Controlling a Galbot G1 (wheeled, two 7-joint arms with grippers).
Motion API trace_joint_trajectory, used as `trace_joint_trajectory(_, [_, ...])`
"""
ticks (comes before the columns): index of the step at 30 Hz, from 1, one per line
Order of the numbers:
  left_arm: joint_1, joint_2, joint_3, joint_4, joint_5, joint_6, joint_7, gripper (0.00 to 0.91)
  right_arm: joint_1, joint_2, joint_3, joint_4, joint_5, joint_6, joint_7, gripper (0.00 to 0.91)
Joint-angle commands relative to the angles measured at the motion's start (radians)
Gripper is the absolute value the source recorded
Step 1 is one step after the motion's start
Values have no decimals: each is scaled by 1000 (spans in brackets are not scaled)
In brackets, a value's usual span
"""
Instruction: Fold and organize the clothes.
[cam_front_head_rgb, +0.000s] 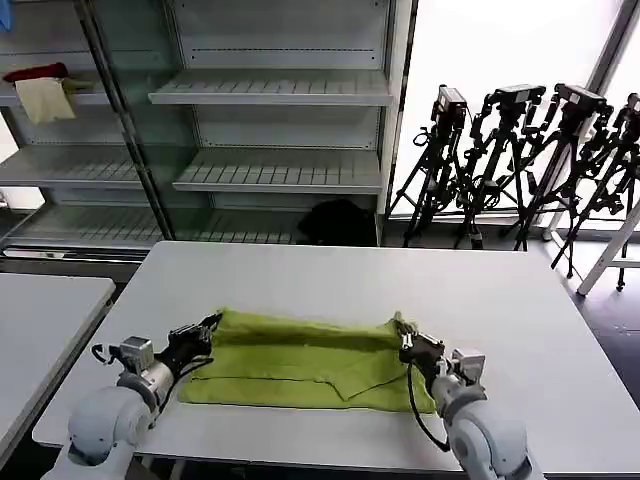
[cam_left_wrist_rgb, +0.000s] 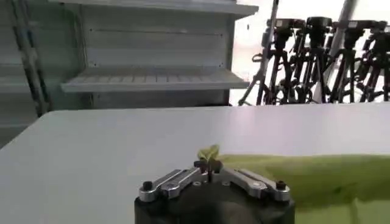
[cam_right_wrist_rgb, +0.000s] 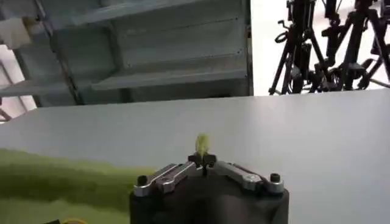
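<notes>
**Ana:** Jaws first: from the head view, the left gripper (cam_front_head_rgb: 207, 327) is pinched onto the far left corner of the T-shirt (cam_front_head_rgb: 300, 362), and the right gripper (cam_front_head_rgb: 405, 338) is pinched onto the far right corner. Why both at once?

**Ben:** Holding both far corners keeps that edge taut and straight, I'd judge, so a fold can be carried across evenly. The shirt lies on the white table (cam_front_head_rgb: 330, 280), near its front edge, as a wide, flat lime-green band. It looks already doubled over, with a loose flap showing near the front right.

**Ana:** And the left wrist view?

**Ben:** Its fingers (cam_left_wrist_rgb: 203, 165) are closed on a small peak of green cloth, and the T-shirt (cam_left_wrist_rgb: 304, 173) trails off to one side as a low, soft ridge just above the table (cam_left_wrist_rgb: 122, 146).

**Ana:** Right wrist view?

**Ben:** Same story: the right gripper (cam_right_wrist_rgb: 203, 159) is clamped shut with a nub of fabric poking up between its tips, and the T-shirt (cam_right_wrist_rgb: 67, 176) spreads away beside it on the table (cam_right_wrist_rgb: 304, 134). Its printed graphic I can't make out; it's probably folded inside or facing down.
</notes>
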Motion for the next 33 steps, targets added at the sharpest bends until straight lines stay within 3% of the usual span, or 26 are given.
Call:
trace_joint_trajectory(1, [106,2,-43,-53,32,-1,31,0,-142,1,34,78,-40,1,-10,0])
trace_joint_trajectory(8, [123,0,-37,-64,121,-1,33,0,-159,7,25,69,-87,3,-16,0])
trace_joint_trajectory(10, [125,-2,-39,-65,129,0,31,10,-155,28,13,56,-166,3,-12,0])
trace_joint_trajectory(11, [128,-2,-39,-67,136,0,31,20,-154,37,9,49,-203,4,-15,564])
trace_joint_trajectory(12, [129,-5,-35,-66,147,0,28,816,-153,61,9,40,-273,5,-23,907])
trace_joint_trajectory(13, [130,-9,-33,-67,156,0,29,907,-154,84,13,35,-311,5,-30,907])
trace_joint_trajectory(15, [132,-16,-25,-68,175,0,19,907,-153,124,26,28,-452,7,-47,907])
trace_joint_trajectory(17, [135,-25,-23,-74,192,-1,13,907,-146,116,21,32,-456,8,-23,907])
trace_joint_trajectory(23, [148,-41,-35,-102,206,-1,-12,907,-143,113,84,90,-464,14,-23,907])
trace_joint_trajectory(26, [158,-53,-59,-128,181,-1,-32,907,-136,113,161,131,-388,51,-36,907])
trace_joint_trajectory(28, [171,-72,-80,-157,139,-3,-61,907,-103,109,235,151,-247,113,-50,907])
trace_joint_trajectory(33, [254,-143,-88,-208,89,-55,-143,907,28,93,313,129,-37,192,-127,907])
